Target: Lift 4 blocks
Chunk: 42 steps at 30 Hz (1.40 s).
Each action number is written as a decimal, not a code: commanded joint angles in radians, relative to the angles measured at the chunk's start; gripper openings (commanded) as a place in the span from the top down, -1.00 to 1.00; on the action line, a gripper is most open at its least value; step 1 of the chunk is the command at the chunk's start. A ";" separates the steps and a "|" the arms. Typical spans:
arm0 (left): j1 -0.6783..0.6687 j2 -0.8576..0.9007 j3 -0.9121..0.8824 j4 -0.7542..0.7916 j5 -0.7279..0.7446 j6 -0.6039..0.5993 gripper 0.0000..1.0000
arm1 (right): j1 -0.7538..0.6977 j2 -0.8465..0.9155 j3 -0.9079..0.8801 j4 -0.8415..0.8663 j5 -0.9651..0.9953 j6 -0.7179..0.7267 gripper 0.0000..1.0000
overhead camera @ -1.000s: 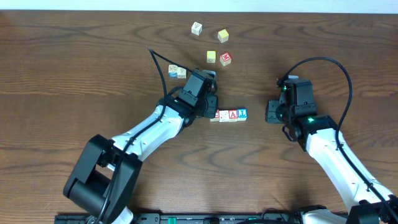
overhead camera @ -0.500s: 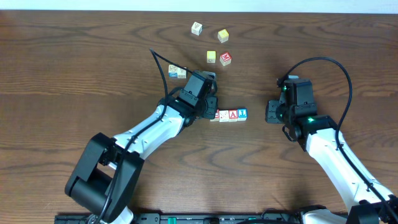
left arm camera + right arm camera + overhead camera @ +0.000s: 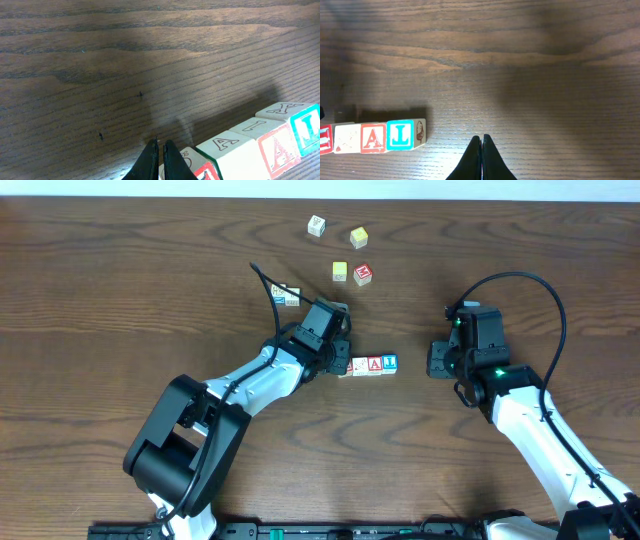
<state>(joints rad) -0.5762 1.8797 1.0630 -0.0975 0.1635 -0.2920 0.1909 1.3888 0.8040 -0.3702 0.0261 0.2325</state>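
Four alphabet blocks [image 3: 372,365] sit in one straight row, faces touching, on the wooden table [image 3: 120,260], just right of centre in the overhead frame. None is raised; all rest flat on the wood.

Upper centre-left of that frame: a pair of white cubes with blue-green marks [image 3: 287,296], touching each other, above the left arm [image 3: 250,385]. Right of them, towards the top edge, you have four loose cubes. These are a white cube [image 3: 316,225], a yellow cube [image 3: 358,237], a second yellow cube [image 3: 340,271] and a red cube [image 3: 363,274] just beside it.

Left gripper [image 3: 160,148]: your wrist view shows the two fingers pressed together with only a hairline between them and nothing pinched. The tips point down at the table at the left end of the row. One finger is against or just beside the red-framed end block [image 3: 197,162]; contact cannot be confirmed.

Row, left to right in the overhead frame:
- The red-framed end block is partly cut off at the bottom edge of the left wrist view, and its letter is not readable.
- The whitish block [image 3: 231,150] comes next.
- The red-framed A block [image 3: 274,147] follows it.
- The blue-lettered block [image 3: 306,130] closes the right end.

Right gripper [image 3: 481,142]: fingers pressed together, holding nothing. It stands apart from the row, to the right of the blue-lettered block, with bare wood between them.
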 commanded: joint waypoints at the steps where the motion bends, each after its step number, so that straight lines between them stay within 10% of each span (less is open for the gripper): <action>1: 0.002 0.002 0.021 0.002 0.013 -0.010 0.85 | -0.008 -0.009 0.020 -0.001 0.011 -0.010 0.98; 42: 0.037 0.002 0.021 -0.024 -0.052 -0.010 0.86 | -0.008 -0.009 0.018 -0.001 0.023 -0.010 0.98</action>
<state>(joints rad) -0.5430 1.8793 1.0630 -0.0994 0.1303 -0.2924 0.1909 1.3888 0.8040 -0.3706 0.0349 0.2325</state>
